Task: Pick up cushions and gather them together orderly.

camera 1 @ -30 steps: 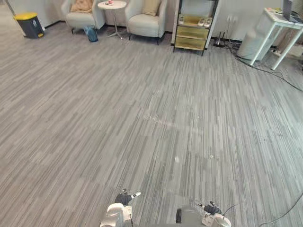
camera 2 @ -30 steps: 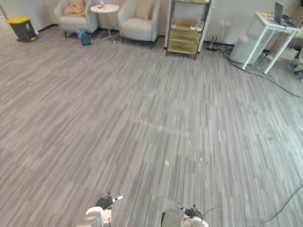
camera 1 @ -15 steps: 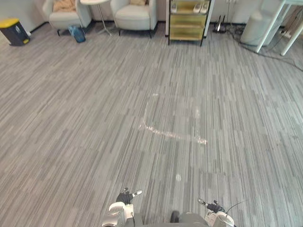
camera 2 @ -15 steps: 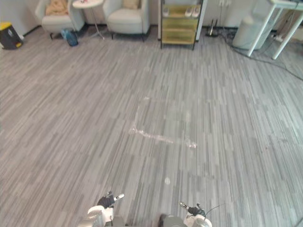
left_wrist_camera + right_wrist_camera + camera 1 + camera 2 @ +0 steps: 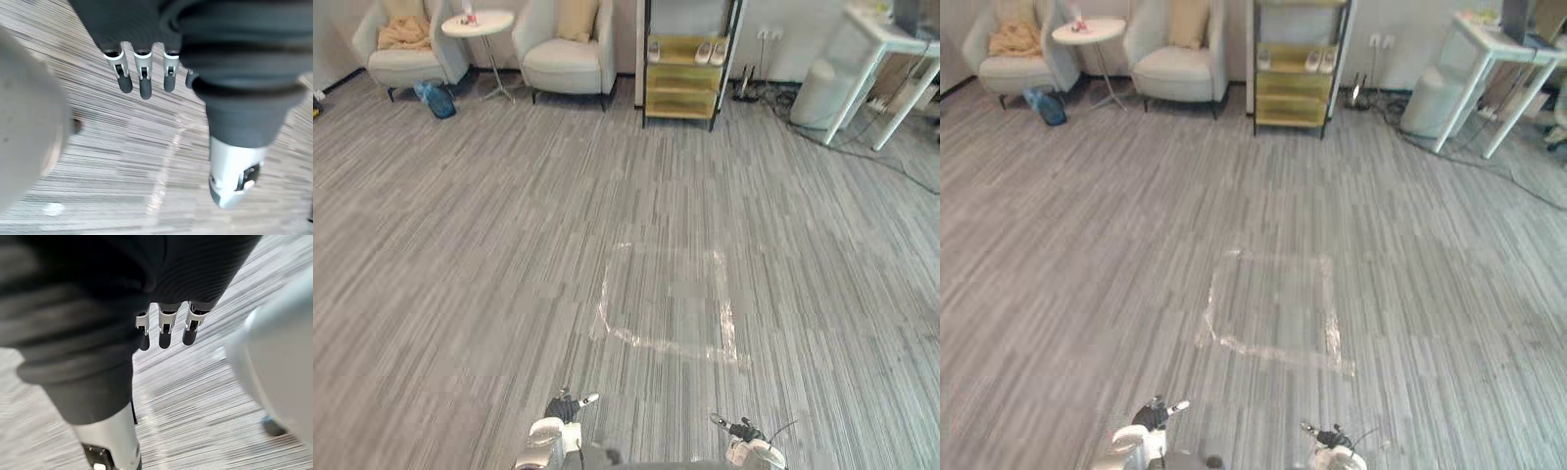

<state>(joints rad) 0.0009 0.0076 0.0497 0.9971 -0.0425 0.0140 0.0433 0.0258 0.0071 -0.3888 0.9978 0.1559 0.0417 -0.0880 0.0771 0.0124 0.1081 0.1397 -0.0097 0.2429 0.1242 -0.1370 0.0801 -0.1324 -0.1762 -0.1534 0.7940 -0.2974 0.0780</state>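
Two cushions lie far across the room. A rumpled tan cushion (image 5: 404, 30) sits on the left armchair (image 5: 396, 67), and a pale beige cushion (image 5: 573, 17) stands upright against the back of the right armchair (image 5: 563, 69). My left hand (image 5: 564, 407) and right hand (image 5: 741, 429) hang low at the bottom edge of the eye views, far from both chairs. In the wrist views the left hand's fingers (image 5: 142, 81) and the right hand's fingers (image 5: 165, 330) are straight over bare floor, holding nothing.
A round white side table (image 5: 477, 22) stands between the chairs, with a blue bag (image 5: 434, 99) on the floor beside it. Right of them are a shelf with yellow drawers (image 5: 681, 80), a white bin (image 5: 819, 95) and a white desk (image 5: 893, 44). A tape square (image 5: 669, 302) marks the floor ahead.
The whole picture has shifted, so the camera moved: the chairs and shelf sit further left and the tape square lies closer. Both hands hang as before.
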